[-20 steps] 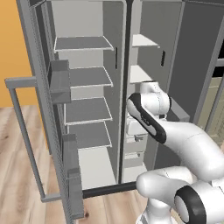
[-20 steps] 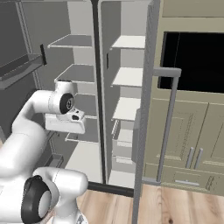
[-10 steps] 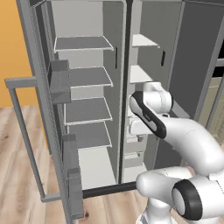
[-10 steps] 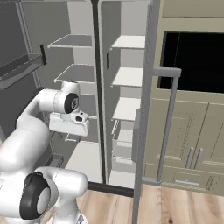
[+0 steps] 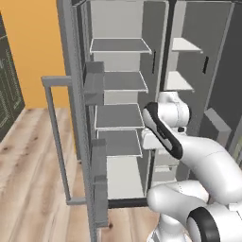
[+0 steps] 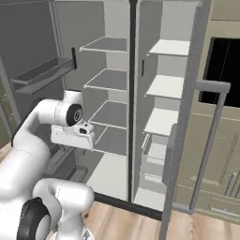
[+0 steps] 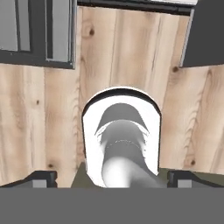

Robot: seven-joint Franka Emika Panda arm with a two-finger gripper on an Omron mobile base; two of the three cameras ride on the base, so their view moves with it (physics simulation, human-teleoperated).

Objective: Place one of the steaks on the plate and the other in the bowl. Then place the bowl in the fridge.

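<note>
The fridge (image 5: 118, 85) stands right in front of me with both doors swung wide and its white shelves (image 6: 112, 79) showing. My arm is folded up before it, and my gripper (image 6: 71, 139) hangs at about the height of the lower shelves, left of the centre divider (image 6: 132, 93). Seen from the hand, the gripper (image 7: 112, 177) points down at the wooden floor (image 7: 48, 109). It is open, its fingertips (image 7: 41, 177) far apart with nothing between them. The steaks, the plate and the bowl are out of view.
The left door (image 5: 78, 118) juts toward me with grey bins (image 5: 94, 82) and a long handle (image 5: 56, 137). The right door's handle (image 6: 211, 140) stands out on the other side. Beige cabinets (image 6: 227, 178) and a black oven (image 6: 225, 65) lie to the right, an orange wall (image 5: 33, 47) to the left.
The whole picture has shifted: the fridge now lies further right in both base views, so the camera has moved. The gripper stays open and carries nothing.
</note>
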